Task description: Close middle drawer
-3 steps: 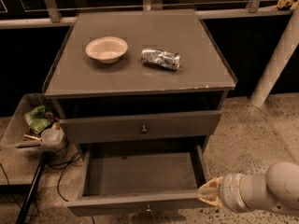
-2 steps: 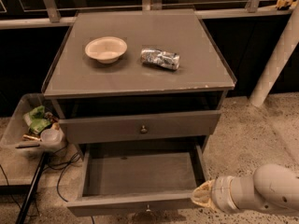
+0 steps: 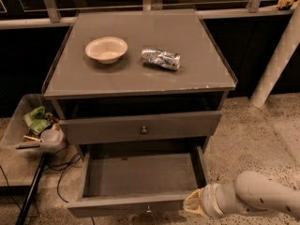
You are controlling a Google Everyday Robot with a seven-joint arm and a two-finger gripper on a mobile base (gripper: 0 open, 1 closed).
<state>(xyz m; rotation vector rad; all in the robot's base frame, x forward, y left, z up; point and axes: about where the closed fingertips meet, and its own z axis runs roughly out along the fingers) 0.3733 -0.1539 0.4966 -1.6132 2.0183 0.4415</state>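
Middle drawer (image 3: 140, 175) is pulled far out of the cabinet toward the camera, its floor bare and its long axis running left to right. Its front panel sits low in the view with the small knob (image 3: 148, 209) at centre. The gripper (image 3: 194, 204) sits at the right end of that front panel, at or just beside the drawer's front right corner, low and pointing left. Whether it touches the wood cannot be told, but it is shut. The white arm (image 3: 262, 198) reaches in from the lower right. The drawer therefore lies left of and behind the gripper, so closing appears to call for a push away from the camera into the cabinet; pushing this far off centre may skew the drawer on its runners. The top drawer (image 3: 108, 129) above stands slightly proud but clear of the travel path. On the table (image 3: 154, 29) rest a pale bowl (image 3: 106, 49) and a silver can (image 3: 161, 58), well apart from the work. A plastic bin (image 3: 14, 125) and cables (image 3: 61, 168) sit left, and a white post (image 3: 276, 60) right, none obstructing.
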